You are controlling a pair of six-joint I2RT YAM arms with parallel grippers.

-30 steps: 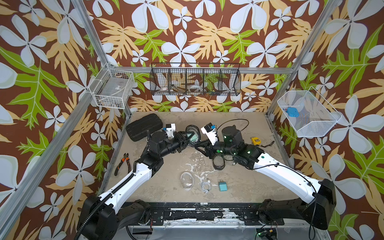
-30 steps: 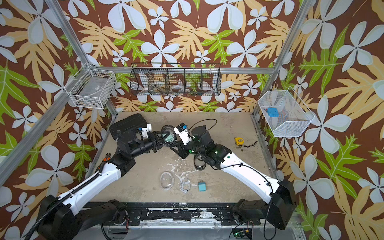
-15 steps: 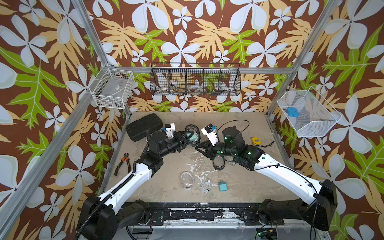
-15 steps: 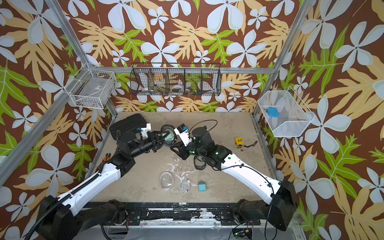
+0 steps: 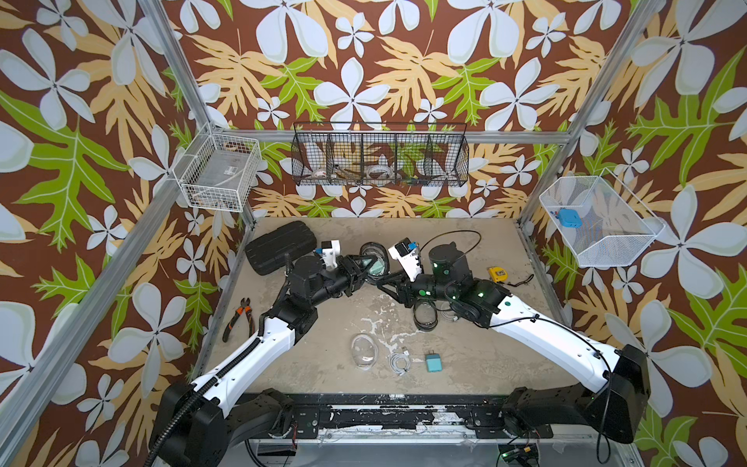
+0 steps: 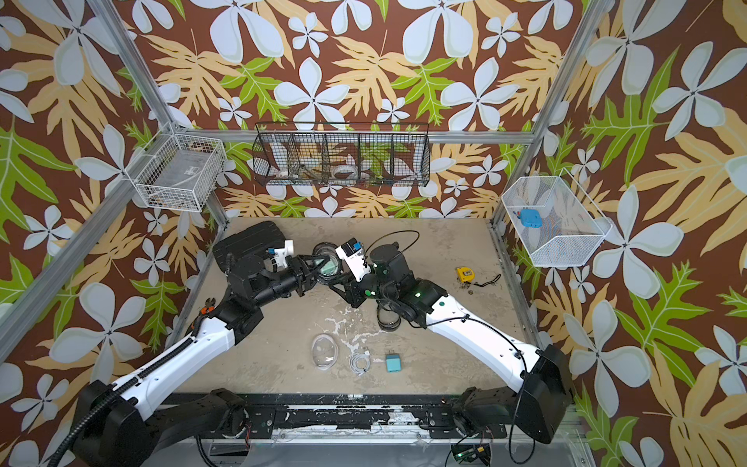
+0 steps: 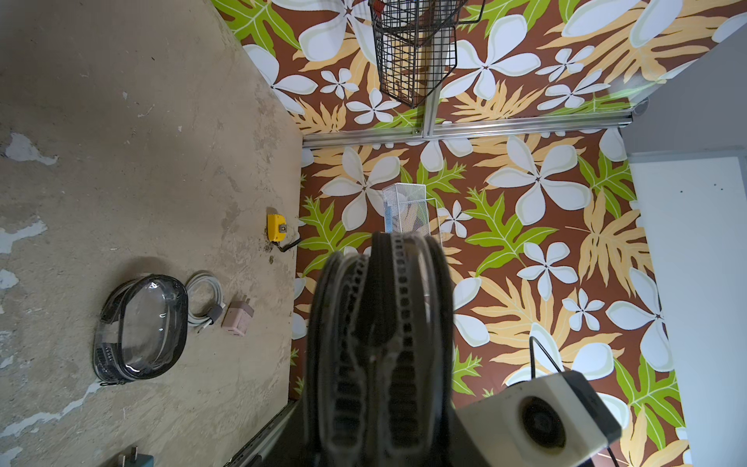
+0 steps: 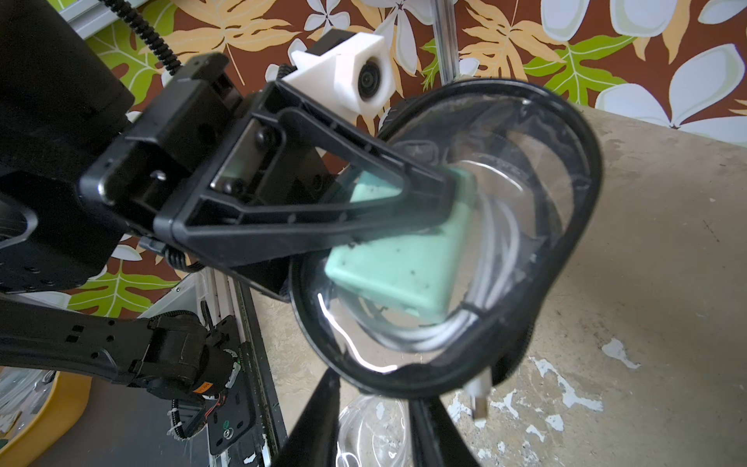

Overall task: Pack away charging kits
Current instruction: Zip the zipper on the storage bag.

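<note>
The small orange sticker [image 8: 201, 388] on the left arm bears print too blurred to read.

The left end effector [image 5: 366, 270] is clamped on a black-rimmed clear oval pouch [image 8: 525, 182]. One of its fingers [image 8: 303, 232] lies flat across the clear face, holding the pouch on edge above the back-middle of the table [image 5: 323, 323]. Inside are a mint square plug [image 8: 396, 263] and a coiled white cable [image 8: 444, 335], whose connector pokes out at the rim. The right end effector [image 5: 382, 284] has its jaws a little apart at that same rim; whether they pinch it I cannot tell.

Under the right arm a second black-rimmed pouch [image 7: 139, 327] lies flat, with a white cable coil [image 7: 204, 297] just beside it and a pink plug [image 7: 238, 317] next to that. Near the front edge, an all-clear pouch [image 5: 364, 351], a thin white cable [image 5: 399, 360] and a teal plug [image 5: 433, 362] lie in a row.

A black ribbed hard case [image 5: 281, 246] lies just behind the left arm. Orange-handled pliers [image 5: 238, 319] and a yellow tape measure [image 5: 497, 274] lie well apart from the held pouch. A bright blue plug block [image 5: 568, 217] sits in the white mesh basket [image 5: 606, 246].
</note>
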